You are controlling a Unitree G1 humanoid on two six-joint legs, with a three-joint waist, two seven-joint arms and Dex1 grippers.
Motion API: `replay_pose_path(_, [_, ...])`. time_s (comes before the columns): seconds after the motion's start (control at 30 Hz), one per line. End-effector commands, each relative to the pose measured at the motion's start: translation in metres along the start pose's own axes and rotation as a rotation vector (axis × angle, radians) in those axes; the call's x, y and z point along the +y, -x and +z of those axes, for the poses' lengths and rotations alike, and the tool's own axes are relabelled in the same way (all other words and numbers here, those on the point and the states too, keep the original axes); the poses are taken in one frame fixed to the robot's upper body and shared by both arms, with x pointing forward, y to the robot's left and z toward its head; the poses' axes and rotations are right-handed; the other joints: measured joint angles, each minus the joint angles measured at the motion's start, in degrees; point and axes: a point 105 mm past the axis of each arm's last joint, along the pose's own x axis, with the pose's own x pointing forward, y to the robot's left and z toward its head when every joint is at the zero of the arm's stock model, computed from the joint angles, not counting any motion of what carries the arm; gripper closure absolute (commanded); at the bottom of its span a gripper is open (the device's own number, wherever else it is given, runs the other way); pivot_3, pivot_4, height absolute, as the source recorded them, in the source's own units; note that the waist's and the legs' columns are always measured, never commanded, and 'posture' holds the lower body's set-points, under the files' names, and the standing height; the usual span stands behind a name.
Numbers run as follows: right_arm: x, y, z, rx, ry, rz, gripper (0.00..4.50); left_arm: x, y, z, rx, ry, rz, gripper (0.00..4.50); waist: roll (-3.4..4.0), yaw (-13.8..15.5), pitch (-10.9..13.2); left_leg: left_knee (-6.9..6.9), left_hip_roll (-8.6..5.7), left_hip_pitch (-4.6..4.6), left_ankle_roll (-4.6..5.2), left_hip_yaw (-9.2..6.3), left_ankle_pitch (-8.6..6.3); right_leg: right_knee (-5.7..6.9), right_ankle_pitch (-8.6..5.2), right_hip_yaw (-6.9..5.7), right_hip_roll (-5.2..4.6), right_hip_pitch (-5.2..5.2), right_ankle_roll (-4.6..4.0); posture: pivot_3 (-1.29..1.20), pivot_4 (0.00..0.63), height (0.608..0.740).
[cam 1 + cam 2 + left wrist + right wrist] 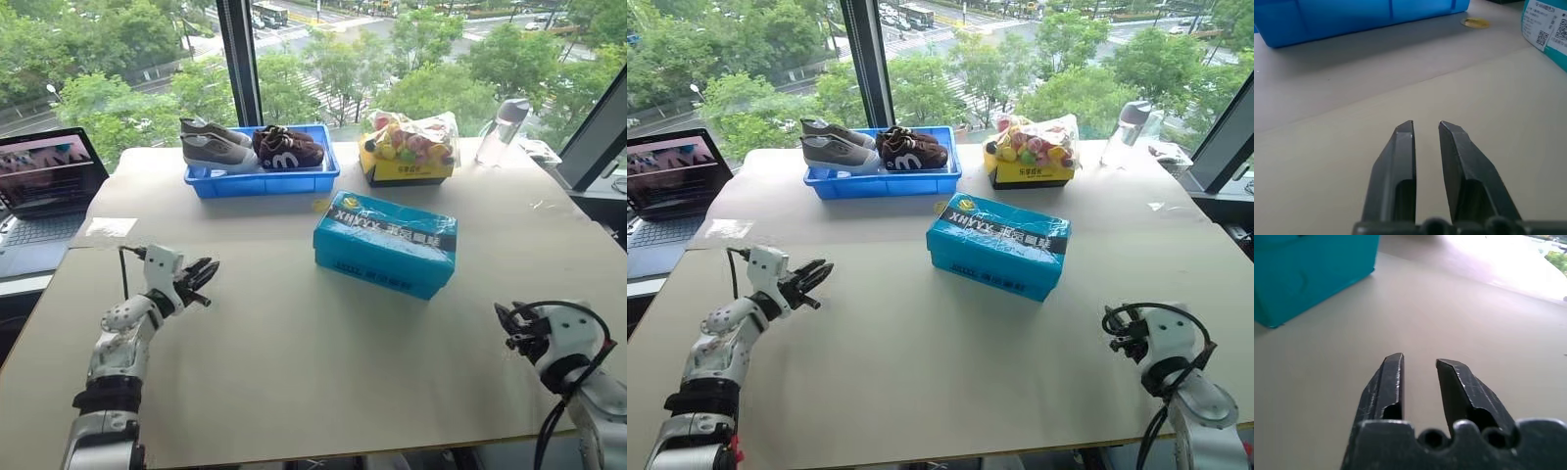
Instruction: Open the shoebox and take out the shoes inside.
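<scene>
Left wrist view: shoebox [1546, 30] cut off

a pale beige table [294, 343] carries the closed blue shoebox [386, 243] at its centre. a blue tray [263, 176] sits at eleven o'clock from it, a yellow box [406, 162] of colourful items at twelve, a clear bottle [503, 130] at one, a small yellow disc [320, 205] just beside the tray.
</scene>
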Motion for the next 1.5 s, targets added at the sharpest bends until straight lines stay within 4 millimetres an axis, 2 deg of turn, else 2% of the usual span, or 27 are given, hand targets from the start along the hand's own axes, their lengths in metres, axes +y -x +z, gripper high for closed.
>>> replay_pose_path(0.03, [-0.011,-0.01,0.019,-0.06,0.046,-0.074,4.46,-0.016,-0.034,0.022,-0.053,-0.145,-0.083,4.5,-0.02,0.1,0.0,0.0,-0.03,0.0,0.01,0.0,0.0,0.0,0.0,-0.01,-0.01,0.03,0.01,0.0,0.15,0.74])
replay_pose_path(0.2, [-0.004,-0.026,0.034,-0.098,0.048,-0.069,4.46,-0.046,-0.07,0.028,-0.028,-0.222,-0.171,4.5,-0.03,-0.7,0.0,-0.07,-0.01,-0.09,0.06,0.02,-0.04,-0.11,0.0,0.02,0.07,-0.09,0.03,0.0,0.15,0.74])
replay_pose_path(0.4, [0.027,-0.051,0.045,-0.136,0.032,0.039,4.46,-0.076,-0.091,0.022,0.019,-0.236,-0.219,4.5,-0.04,-1.4,0.0,-0.02,0.0,-0.37,0.14,0.03,-0.1,-0.01,0.01,0.02,0.11,-0.24,0.06,0.0,0.15,0.74])
replay_pose_path(0.67, [0.058,-0.084,0.053,-0.171,0.025,0.129,4.46,-0.117,-0.103,0.028,-0.039,-0.166,-0.332,4.5,-0.04,-1.1,0.0,0.14,-0.09,-0.6,0.17,0.02,-0.09,0.01,0.08,0.02,0.07,-0.45,0.16,0.0,0.15,0.74])
replay_pose_path(0.77, [0.066,-0.091,0.051,-0.171,0.02,0.152,4.46,-0.134,-0.107,0.036,-0.085,-0.13,-0.383,4.5,-0.04,-1.2,0.0,0.19,-0.13,-0.92,-0.18,0.04,0.12,0.44,0.08,0.07,0.06,-0.86,0.15,0.0,0.15,0.74])
replay_pose_path(0.9, [0.073,-0.1,0.049,-0.173,0.023,0.182,4.46,-0.167,-0.108,0.051,-0.161,-0.086,-0.518,4.5,-0.04,-1.2,0.0,0.23,-0.14,-0.97,-0.2,0.04,0.14,0.51,0.08,0.09,0.06,-0.9,0.15,0.0,0.15,0.74])
replay_pose_path(1.0, [0.079,-0.105,0.05,-0.18,0.022,0.208,4.46,-0.186,-0.099,0.056,-0.182,-0.056,-0.646,4.5,-0.04,-1.4,0.0,0.29,-0.17,-0.97,-0.02,0.04,0.08,0.6,0.08,0.12,0.03,-0.91,0.15,0.0,0.15,0.74])
replay_pose_path(1.13, [0.099,-0.108,0.056,-0.201,0.025,0.28,4.46,-0.192,-0.072,0.049,-0.124,-0.058,-0.79,4.5,-0.04,-2.2,0.0,0.29,-0.11,-0.96,0.01,0.04,0.06,0.68,0.08,0.21,0.08,-0.94,0.15,0.0,0.15,0.74])
replay_pose_path(1.3, [0.137,-0.109,0.069,-0.239,0.03,0.411,4.46,-0.168,-0.029,0.04,-0.01,-0.038,-0.795,4.5,-0.02,-3.8,0.0,0.22,0.11,-0.86,-0.01,0.12,0.06,0.84,0.08,0.44,0.22,-1.02,0.14,0.0,0.15,0.74])
replay_pose_path(1.43, [0.178,-0.1,0.08,-0.271,0.031,0.561,4.46,-0.151,0.009,0.031,0.083,-0.041,-0.773,4.5,0.0,-4.3,0.0,0.15,0.18,-0.69,-0.04,0.11,0.07,0.95,0.09,0.45,0.23,-1.01,0.12,0.0,0.15,0.74])
replay_pose_path(1.5, [0.191,-0.095,0.085,-0.282,0.031,0.613,4.46,-0.145,0.019,0.031,0.109,-0.039,-0.749,4.5,0.03,-4.3,0.0,0.14,0.18,-0.59,-0.06,0.1,0.08,0.98,0.1,0.45,0.22,-0.95,0.1,0.0,0.15,0.74])
